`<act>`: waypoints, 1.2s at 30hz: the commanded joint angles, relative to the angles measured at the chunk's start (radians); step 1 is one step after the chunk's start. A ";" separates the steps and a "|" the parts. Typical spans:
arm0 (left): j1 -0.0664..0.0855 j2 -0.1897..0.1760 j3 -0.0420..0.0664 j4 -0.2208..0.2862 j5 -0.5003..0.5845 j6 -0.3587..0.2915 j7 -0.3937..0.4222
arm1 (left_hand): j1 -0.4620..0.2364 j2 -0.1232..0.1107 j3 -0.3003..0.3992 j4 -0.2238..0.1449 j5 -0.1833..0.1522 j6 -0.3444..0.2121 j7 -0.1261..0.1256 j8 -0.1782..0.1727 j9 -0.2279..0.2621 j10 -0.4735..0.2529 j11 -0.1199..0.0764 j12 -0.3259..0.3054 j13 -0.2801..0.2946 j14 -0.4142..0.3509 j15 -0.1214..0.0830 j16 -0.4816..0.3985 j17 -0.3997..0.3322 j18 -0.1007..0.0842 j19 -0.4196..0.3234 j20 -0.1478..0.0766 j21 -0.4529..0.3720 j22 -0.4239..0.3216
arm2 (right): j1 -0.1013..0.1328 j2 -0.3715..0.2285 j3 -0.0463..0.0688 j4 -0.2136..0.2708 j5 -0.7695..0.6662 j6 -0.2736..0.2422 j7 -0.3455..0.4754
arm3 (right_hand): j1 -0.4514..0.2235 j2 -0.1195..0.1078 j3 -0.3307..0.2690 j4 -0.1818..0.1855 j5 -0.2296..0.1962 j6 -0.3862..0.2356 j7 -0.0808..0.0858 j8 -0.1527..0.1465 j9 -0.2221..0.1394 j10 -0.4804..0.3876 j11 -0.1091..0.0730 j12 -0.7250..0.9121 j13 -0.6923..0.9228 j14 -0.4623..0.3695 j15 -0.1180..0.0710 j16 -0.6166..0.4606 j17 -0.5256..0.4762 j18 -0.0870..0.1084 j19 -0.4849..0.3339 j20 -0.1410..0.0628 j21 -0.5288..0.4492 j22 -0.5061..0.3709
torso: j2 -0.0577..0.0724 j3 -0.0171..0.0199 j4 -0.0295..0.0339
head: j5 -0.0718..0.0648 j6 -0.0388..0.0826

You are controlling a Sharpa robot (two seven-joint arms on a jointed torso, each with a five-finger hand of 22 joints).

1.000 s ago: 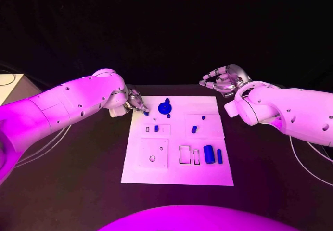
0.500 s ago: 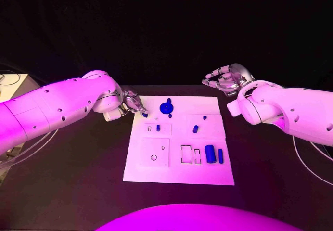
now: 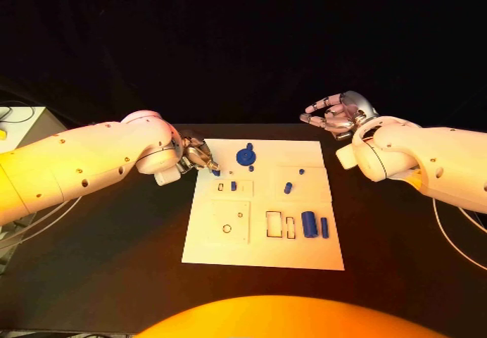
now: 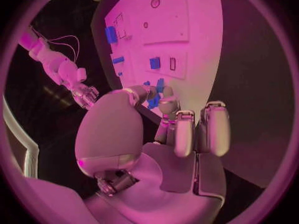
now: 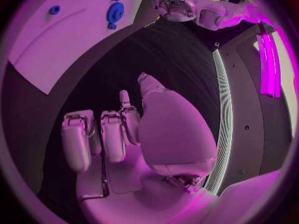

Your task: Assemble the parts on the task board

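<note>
Left hand (image 3: 198,156): pinching small part (image 3: 214,171) at board (image 3: 262,253) corner; placing next. Right hand (image 3: 335,115): curled, idle.

i read the task board (image 3: 263,239) as a smooth, matt white plate, likely plastic. the blue parts (image 3: 308,224) on it look like smooth plastic with a slight sheen. the table (image 3: 112,246) is black and matt. both arm shells are glossy white plastic. the left hand (image 3: 197,156) and the right hand (image 3: 335,113) show polished, silvery metal-like fingers.
</note>
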 commanded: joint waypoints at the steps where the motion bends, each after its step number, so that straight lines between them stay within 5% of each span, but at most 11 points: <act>1: -0.007 0.001 -0.005 0.014 -0.026 -0.053 -0.009 | -0.010 0.003 0.195 -0.194 0.007 0.011 -0.006 0.004 0.016 0.009 -0.001 0.006 0.003 0.108 -0.008 0.004 0.264 -0.017 0.008 0.001 0.005 0.047 | 0.000 -0.001 0.000 0.000 -0.005 0.010 0.011 | -0.010 -0.004 0.004 0.001 -0.002 -0.010 0.000 0.006 -0.002 -0.005 0.000 -0.005 0.098 0.077 0.007 -0.005 0.149 -0.006 0.089 0.007 -0.005 0.241 | -0.002 0.0002 0.0013 | 0.002 -0.003; 11: -0.035 0.004 -0.022 0.040 -0.071 -0.065 -0.010 | -0.011 0.003 0.195 -0.194 0.009 0.012 -0.007 0.004 0.016 0.010 -0.001 0.007 0.004 0.108 -0.008 0.004 0.264 -0.017 0.009 0.001 0.005 0.048 | -0.001 -0.004 0.000 -0.001 -0.005 0.010 0.011 | -0.010 -0.004 0.004 0.001 -0.002 -0.010 0.000 0.006 -0.002 -0.005 0.000 -0.005 0.098 0.077 0.007 -0.005 0.149 -0.006 0.089 0.007 -0.005 0.241 | 0.001 -0.0006 -0.0009 | 0.001 -0.005; 36: -0.043 0.021 -0.027 0.043 -0.163 -0.009 -0.007 | -0.012 0.002 0.196 -0.196 0.013 0.014 -0.007 0.004 0.016 0.009 -0.002 0.004 0.000 0.108 -0.009 0.004 0.264 -0.018 0.010 0.000 0.006 0.049 | -0.001 -0.005 0.000 0.000 -0.005 0.012 0.012 | -0.013 -0.003 0.005 0.001 0.000 -0.010 0.000 0.008 -0.002 -0.006 -0.001 -0.006 0.096 0.077 0.007 -0.006 0.147 -0.005 0.088 0.007 -0.007 0.240 | 0.001 0.0006 -0.0007 | 0.003 -0.016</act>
